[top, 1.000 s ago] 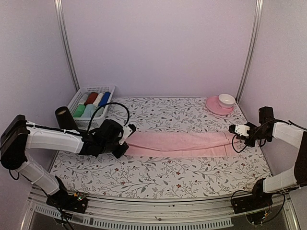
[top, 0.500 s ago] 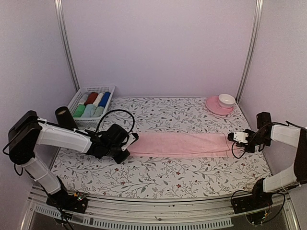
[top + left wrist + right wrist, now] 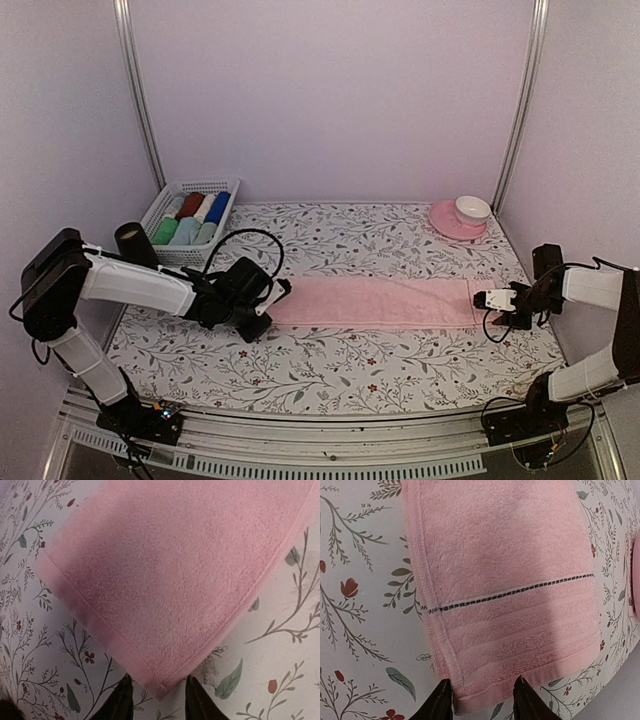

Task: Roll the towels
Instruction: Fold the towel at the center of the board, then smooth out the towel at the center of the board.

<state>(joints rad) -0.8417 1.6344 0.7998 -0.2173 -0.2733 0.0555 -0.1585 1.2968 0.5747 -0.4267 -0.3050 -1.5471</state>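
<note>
Both wrist views are cutting off all but the dark tips of the fingers, so the gripper bodies are not showing there. The left gripper [image 3: 157,695] is sitting with its fingers apart, straddling a corner of the towel [image 3: 175,580] without clamping it. The right gripper [image 3: 482,697] is likewise gaping, with the towel's [image 3: 505,580] end hem lying between its tips.

From above, the towel [image 3: 372,302] is lying flat as a long pink strip on the floral cloth [image 3: 340,360]. The left gripper [image 3: 270,303] is at the towel's left end and the right gripper [image 3: 492,300] at its right end. The left arm is hiding the near left corner.

The towel is showing fluffy terry pile, a folded hem and ribbed bands. A dark dashed stitch line [image 3: 510,594] is running across near the right end.

Beyond the towel's left end, a white slatted basket [image 3: 212,183] is holding rolls [image 3: 190,205] in green, teal, red, white and blue, too small to make out. A black cylinder [image 3: 130,245] is standing left of the towel. Beyond the right end a pink saucer [image 3: 445,222] is carrying a white cup [image 3: 472,208].
</note>
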